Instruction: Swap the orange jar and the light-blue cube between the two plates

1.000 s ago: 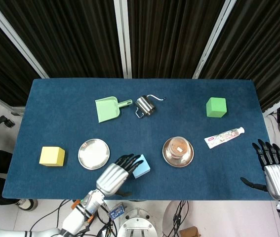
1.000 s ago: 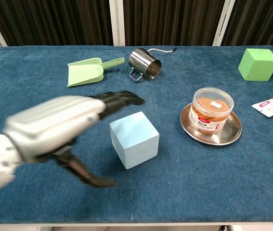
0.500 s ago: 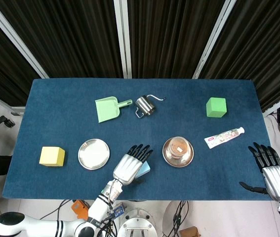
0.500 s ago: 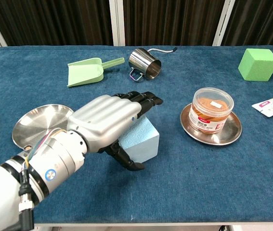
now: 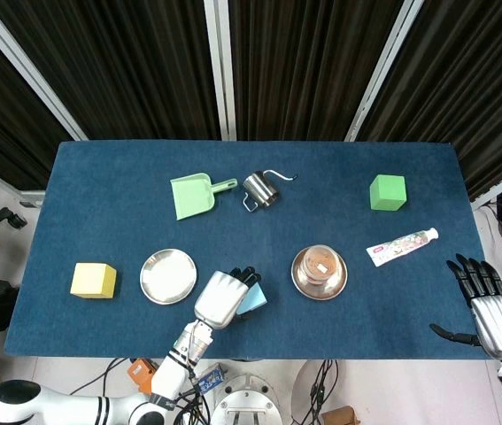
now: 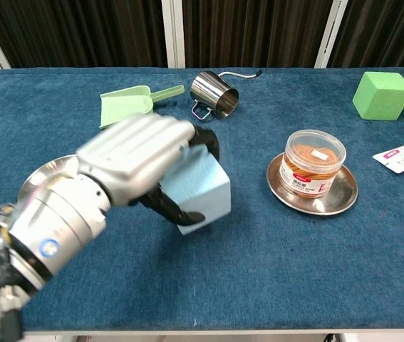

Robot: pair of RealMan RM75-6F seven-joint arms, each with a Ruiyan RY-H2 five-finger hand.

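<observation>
Left hand (image 6: 141, 160) wrapped around light-blue cube (image 6: 203, 189), cube tilted, between empty left plate (image 5: 168, 276) and right plate (image 5: 319, 282). Orange jar (image 6: 313, 164) upright on right plate. Right hand (image 5: 491, 306) off desk (image 5: 109, 195) edge, fingers spread, holding nothing.

No legible text, orange jar (image 6: 314, 163) label red and white but unreadable, toothpaste tube (image 5: 401, 246) print too small to read

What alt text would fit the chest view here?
The left robot hand grips the light-blue cube on the blue table. To its right, the orange jar stands on a steel plate; another plate shows behind the arm.
</observation>
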